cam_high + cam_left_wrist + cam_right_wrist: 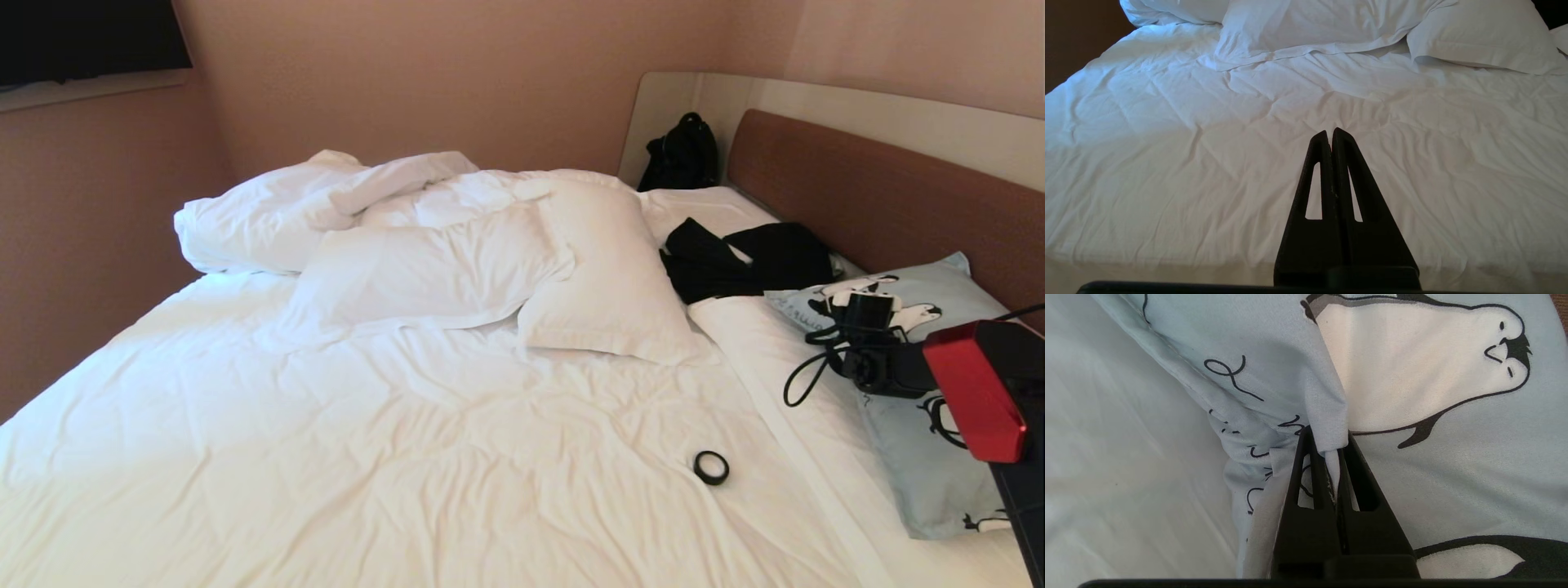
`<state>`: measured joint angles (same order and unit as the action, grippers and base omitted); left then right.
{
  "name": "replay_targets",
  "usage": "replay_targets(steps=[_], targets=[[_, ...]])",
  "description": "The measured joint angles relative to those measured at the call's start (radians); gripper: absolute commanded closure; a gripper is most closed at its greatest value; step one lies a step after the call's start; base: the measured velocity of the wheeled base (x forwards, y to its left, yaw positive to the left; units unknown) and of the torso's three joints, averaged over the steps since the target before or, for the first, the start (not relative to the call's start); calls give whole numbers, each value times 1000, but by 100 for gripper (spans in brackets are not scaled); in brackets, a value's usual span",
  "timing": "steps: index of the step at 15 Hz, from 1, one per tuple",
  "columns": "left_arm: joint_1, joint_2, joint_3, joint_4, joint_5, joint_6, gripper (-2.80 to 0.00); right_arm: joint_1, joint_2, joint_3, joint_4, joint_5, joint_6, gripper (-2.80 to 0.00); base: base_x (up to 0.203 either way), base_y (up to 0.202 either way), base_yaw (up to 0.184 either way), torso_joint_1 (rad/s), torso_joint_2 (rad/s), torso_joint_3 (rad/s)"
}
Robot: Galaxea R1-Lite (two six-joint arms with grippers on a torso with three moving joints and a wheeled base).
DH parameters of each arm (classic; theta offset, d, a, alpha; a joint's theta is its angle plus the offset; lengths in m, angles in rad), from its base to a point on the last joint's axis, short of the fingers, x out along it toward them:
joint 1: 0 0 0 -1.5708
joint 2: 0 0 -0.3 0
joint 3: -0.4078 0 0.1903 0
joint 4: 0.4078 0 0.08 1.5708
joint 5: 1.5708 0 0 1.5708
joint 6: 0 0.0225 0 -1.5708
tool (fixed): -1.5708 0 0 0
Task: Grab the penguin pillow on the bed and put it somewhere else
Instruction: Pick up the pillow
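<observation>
The penguin pillow [918, 445], pale blue with black-and-white penguins, lies at the right side of the bed [343, 457] against the brown headboard [882, 196]. My right gripper [1327, 442] is shut on a pinched fold of the penguin pillow [1453, 473] near its lettered flange. In the head view the right gripper [867, 314] sits on the pillow's upper half, its fingertips hidden by its own black body. My left gripper [1329, 132] hangs shut and empty over the white duvet [1208, 163].
Two plain white pillows [612, 269] and a bunched duvet [277, 208] lie across the far middle. Dark clothing [739, 257] lies by the headboard, a black bag [682, 155] in the corner. A black tape ring [711, 467] rests on the duvet.
</observation>
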<state>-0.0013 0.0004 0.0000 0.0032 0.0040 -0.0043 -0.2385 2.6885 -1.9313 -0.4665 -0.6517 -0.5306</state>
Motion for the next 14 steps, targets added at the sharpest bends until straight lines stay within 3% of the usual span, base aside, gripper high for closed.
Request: replay_targets(steps=[14], targets=[[0, 0, 0, 0, 0, 0, 0, 1, -47, 17, -33, 1, 22, 0, 0, 0, 0, 0, 0, 0]])
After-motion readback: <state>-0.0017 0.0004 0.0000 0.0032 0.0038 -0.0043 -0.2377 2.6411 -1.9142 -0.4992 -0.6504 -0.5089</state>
